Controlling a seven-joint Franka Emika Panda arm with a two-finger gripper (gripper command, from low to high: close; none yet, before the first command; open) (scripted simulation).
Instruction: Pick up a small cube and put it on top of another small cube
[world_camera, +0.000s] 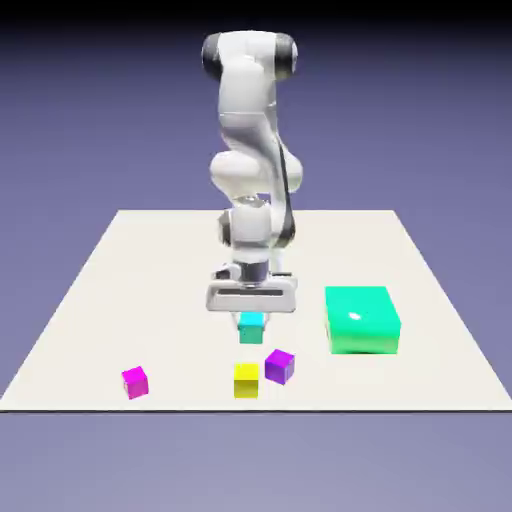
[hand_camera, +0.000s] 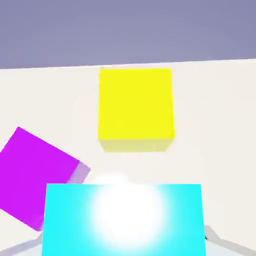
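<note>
Over at the exterior view's left, picking out a magenta cube (world_camera: 135, 383) on the pale bench (world_camera: 180, 300), turned slightly askew, well apart from the others. Moving right, coming to a yellow cube (world_camera: 246, 381), sitting near the bench's front edge, almost square-on to the camera. Just behind, catching the cyan cube (world_camera: 251, 332), right below the white arm (world_camera: 247, 95) and held between the fingers (world_camera: 251, 319). Clamped on opposite sides, with the fingers pointing straight down! Not on top of the purple cube, but behind and to one side of it; hard to tell whether just touching the bench or slightly raised.

Sliding right again, finding the purple cube (world_camera: 280, 367) on the bench, set at an angle, just beside the yellow one and apart from it. Farther right, reaching the big green block (world_camera: 362, 320), lying wide and low, shining with a small bright highlight.

Over to the hand view, starting left: meeting the purple cube, tilted and cut by the picture's side. Then, along the bottom, seeing the cyan cube large, washed white by glare. Above it, spotting the yellow cube, resting near the bench's edge.
</note>
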